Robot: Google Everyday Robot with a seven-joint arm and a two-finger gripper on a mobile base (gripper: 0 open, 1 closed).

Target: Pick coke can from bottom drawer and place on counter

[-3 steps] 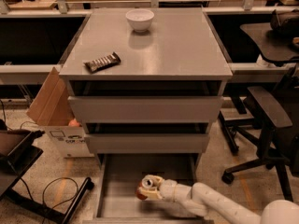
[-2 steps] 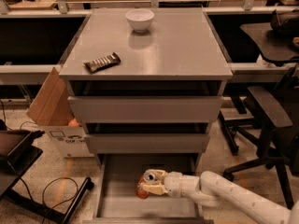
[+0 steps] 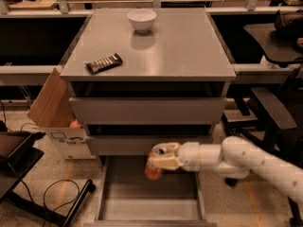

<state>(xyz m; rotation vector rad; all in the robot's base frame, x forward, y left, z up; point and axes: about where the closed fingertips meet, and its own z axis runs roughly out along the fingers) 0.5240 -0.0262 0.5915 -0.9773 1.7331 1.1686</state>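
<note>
The bottom drawer [image 3: 123,200] stands pulled open, a shallow grey tray. My gripper [image 3: 160,162] is above it, in front of the middle drawer's lower edge, shut on the red coke can [image 3: 152,170]. The can hangs lifted above the drawer floor, partly hidden by the cream fingers [image 3: 163,161]. The white arm reaches in from the right. The grey counter [image 3: 180,46] lies well above the gripper.
A white bowl [image 3: 141,19] sits at the counter's back middle, and a dark foil snack bar [image 3: 103,63] near its front left. A cardboard box [image 3: 54,110] stands left of the cabinet. Office chairs [image 3: 272,112] stand to the right. Cables and a black stand lie on the floor at left.
My gripper has risen from the drawer floor with the coke can in it, and now holds it up near the middle drawer's front. The arm has lifted with it.
</note>
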